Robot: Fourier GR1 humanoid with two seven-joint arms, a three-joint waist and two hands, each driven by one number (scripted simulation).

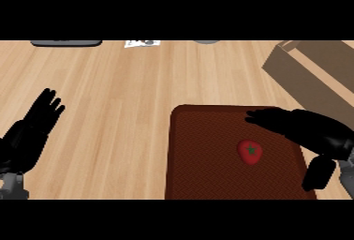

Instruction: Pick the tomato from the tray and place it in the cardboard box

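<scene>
A red tomato (249,152) with a green stem lies on the dark brown tray (200,154), right of the tray's middle. My right hand (307,129) hovers over the tray's far right part, fingers stretched leftward above the tomato and thumb hanging down at the tray's right edge; it is open and holds nothing. The cardboard box (311,75) stands at the far right, beyond the tray. My left hand (31,129) rests open at the left edge, fingers up.
On the wooden counter's far edge lie a dark grey flat object (66,43), a small printed card (142,43) and a grey round thing (205,41). Bare wood stretches between the tray and the left hand.
</scene>
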